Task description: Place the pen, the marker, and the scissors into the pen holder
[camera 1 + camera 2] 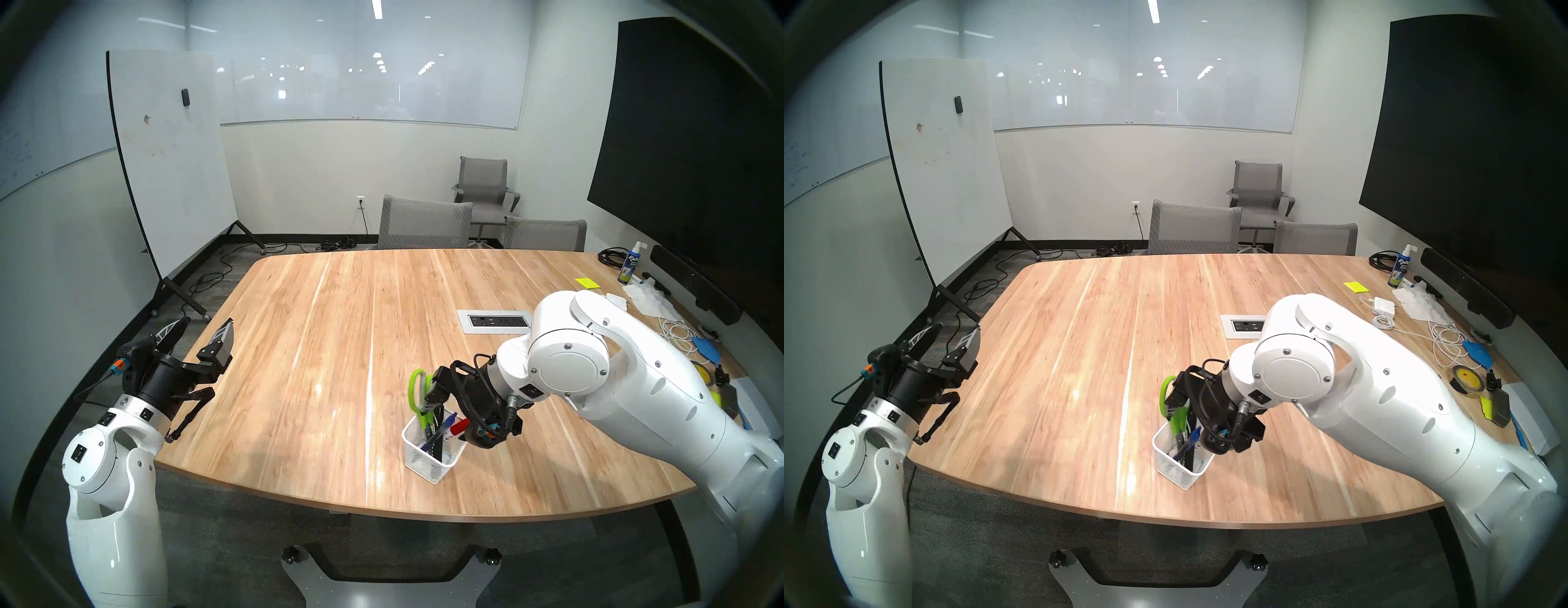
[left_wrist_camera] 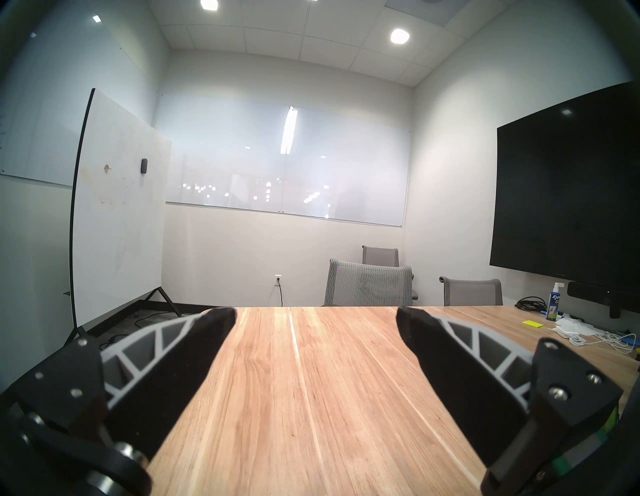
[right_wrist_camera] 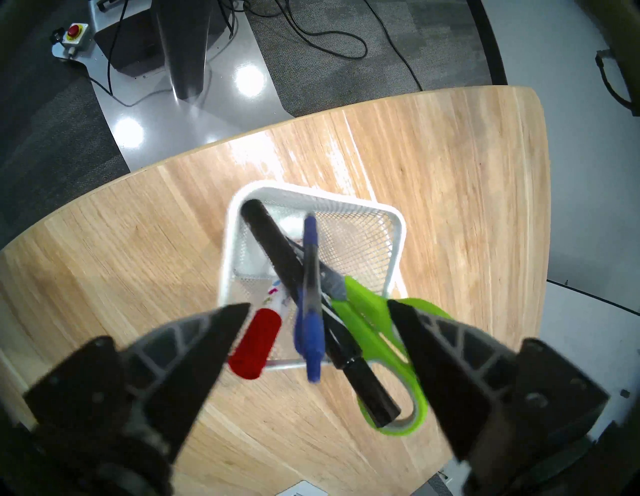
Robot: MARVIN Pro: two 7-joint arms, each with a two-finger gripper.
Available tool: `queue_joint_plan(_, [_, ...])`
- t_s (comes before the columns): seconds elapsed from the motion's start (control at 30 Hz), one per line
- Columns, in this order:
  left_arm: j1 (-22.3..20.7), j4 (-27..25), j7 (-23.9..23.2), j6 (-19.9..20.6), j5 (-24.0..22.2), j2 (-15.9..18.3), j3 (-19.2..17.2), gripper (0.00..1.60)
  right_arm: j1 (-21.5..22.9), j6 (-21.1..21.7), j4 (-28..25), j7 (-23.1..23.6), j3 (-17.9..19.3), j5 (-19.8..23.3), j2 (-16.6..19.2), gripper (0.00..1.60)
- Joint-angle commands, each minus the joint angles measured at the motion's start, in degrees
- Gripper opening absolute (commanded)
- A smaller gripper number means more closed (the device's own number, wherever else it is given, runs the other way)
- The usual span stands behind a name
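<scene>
The white mesh pen holder (image 1: 424, 463) (image 3: 360, 235) stands near the table's front edge. In it lean the blue pen (image 1: 445, 424) (image 3: 311, 329), a red-capped marker (image 1: 460, 426) (image 3: 254, 341), a black marker (image 3: 277, 249) and the green-handled scissors (image 1: 418, 388) (image 3: 374, 325), blades down. My right gripper (image 3: 318, 308) (image 1: 443, 407) hangs just above the holder's rim. Its fingers stand apart around the tops of these things and grip none; the scissors' loop runs partly behind one finger. My left gripper (image 1: 206, 325) (image 2: 317, 311) is open and empty at the table's left edge.
A power outlet panel (image 1: 494, 321) is set into the table behind my right arm. A spray bottle (image 1: 629, 265), white cables (image 1: 674, 331) and tape clutter the far right side. Grey chairs (image 1: 424, 225) stand at the far edge, a whiteboard (image 1: 169, 170) on the left.
</scene>
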Motion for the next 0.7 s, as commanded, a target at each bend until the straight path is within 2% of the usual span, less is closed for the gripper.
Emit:
queue_joint_plan(0.0, [-0.04,-1.26,0.05,-0.04,0.02,-0.08,0.11,1.60,0.28,1.20,-0.60,0.02,0.52,0.29,-0.42,1.60])
queue_joint_plan(0.67, [-0.06,-1.23,0.02,-0.06,0.02,-0.09,0.11,1.60,3.00,2.75,2.66,-0.67,3.55,1.56,-1.81,1.60])
